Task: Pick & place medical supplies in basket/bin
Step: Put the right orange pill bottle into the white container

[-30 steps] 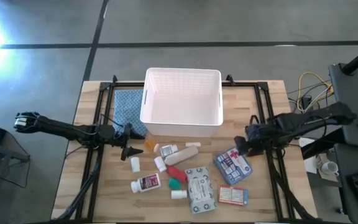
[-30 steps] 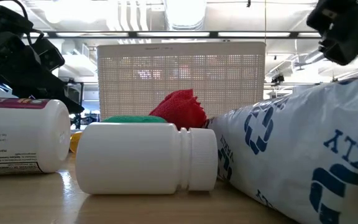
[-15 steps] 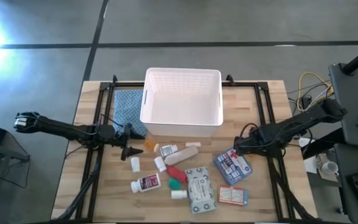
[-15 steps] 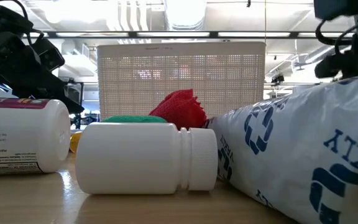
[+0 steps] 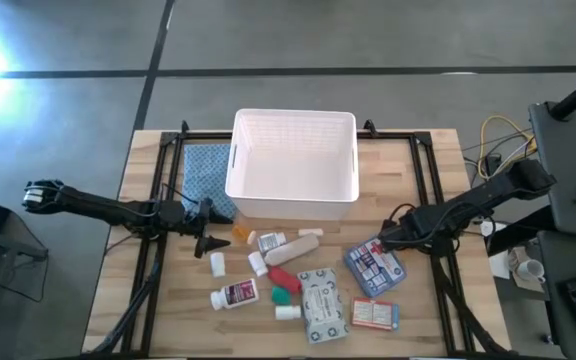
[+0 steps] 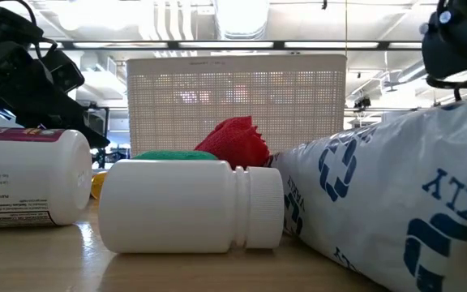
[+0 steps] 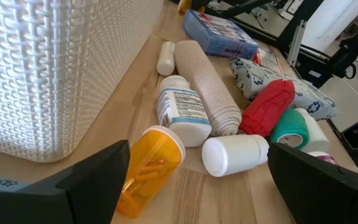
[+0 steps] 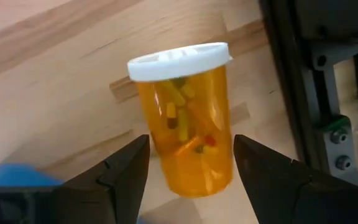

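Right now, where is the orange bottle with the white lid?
The right wrist view shows the orange pill bottle between the right tool's open fingers, above the wood table, with the blue pouch beside it.

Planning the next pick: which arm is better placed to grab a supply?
Right. The right claw is open around an orange pill vial; the left claw only waits beside the pile.

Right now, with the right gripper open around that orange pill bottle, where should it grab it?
Grip the orange pill bottle across its round amber body, below the white cap. The right gripper already has a finger on each side, so closing straight in should probably work. The cap's lip could stop slipping.
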Robot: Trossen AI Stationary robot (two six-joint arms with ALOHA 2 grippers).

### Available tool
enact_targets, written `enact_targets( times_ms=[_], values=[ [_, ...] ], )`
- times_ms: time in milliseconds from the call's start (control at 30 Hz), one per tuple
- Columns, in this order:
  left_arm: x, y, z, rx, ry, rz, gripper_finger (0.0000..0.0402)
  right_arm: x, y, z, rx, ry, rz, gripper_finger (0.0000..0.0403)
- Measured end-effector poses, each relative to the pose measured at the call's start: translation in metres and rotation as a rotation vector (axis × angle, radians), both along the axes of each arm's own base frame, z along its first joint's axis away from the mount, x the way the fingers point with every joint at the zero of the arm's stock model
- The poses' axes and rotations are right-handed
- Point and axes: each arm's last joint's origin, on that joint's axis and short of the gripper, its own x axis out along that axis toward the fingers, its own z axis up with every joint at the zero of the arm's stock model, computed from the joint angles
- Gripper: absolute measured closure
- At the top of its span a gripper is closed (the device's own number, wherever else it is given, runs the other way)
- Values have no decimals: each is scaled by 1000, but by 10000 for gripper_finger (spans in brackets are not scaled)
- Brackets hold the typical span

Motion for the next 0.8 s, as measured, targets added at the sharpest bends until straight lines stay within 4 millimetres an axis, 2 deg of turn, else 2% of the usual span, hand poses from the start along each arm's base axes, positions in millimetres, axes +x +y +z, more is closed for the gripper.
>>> enact_targets(
  times_ms=[233,400,667,800],
  values=[
    [0,0,0,0,0,0,43,-5,-1,-13,10,-7,13,179],
    [0,0,0,0,0,0,43,-5,-2,-14,4,-21,21,183],
    [0,0,0,0,0,-1,43,-3,-2,-15,-14,-24,25,241],
    [0,0,0,0,0,0,43,5,-1,-10,-69,-79,59,250]
  ],
)
